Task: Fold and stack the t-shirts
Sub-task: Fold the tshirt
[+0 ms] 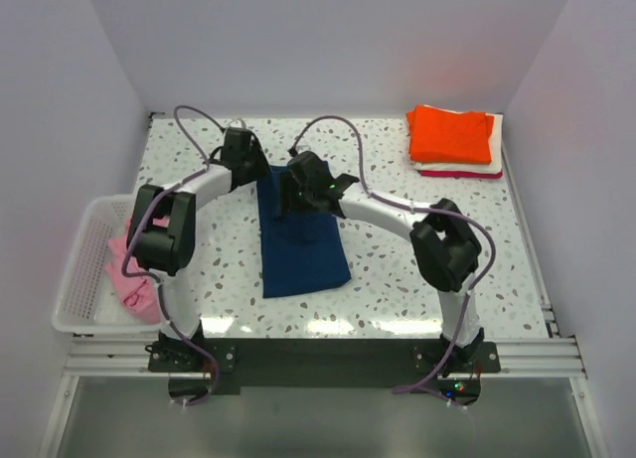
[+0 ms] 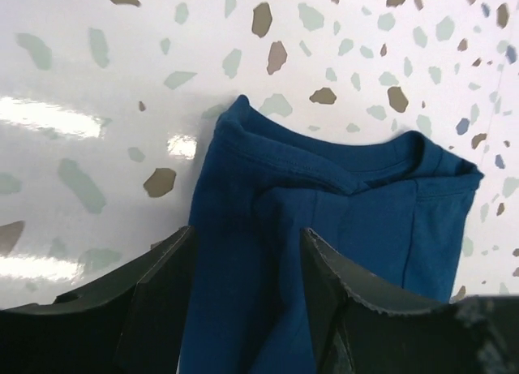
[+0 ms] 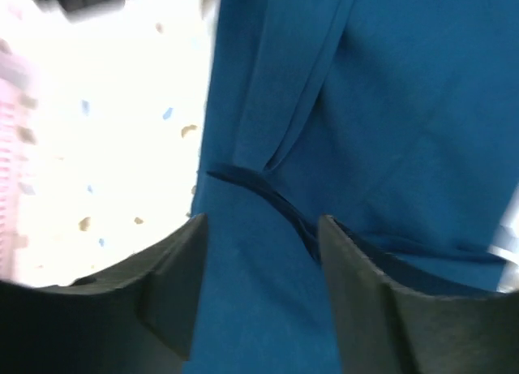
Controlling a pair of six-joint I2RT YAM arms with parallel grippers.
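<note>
Robot lab cell: plain white walls [image 1: 328,41] around speckled table [image 1: 388,289].

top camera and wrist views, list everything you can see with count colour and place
navy t-shirt: 1, dark blue, folded into a long strip, table centre
folded t-shirts: 3, orange on top with white and red edges beneath, stacked at far right corner
pink t-shirt: 1, pink, crumpled inside the basket
basket: 1, white slatted plastic, left edge of table
table: 1, white with speckles, under everything
arms: 2, white with black joints, bolted at near edge
left tool: 1, black, open over the navy shirt's collar end
right tool: 1, black, open over the navy shirt
</note>
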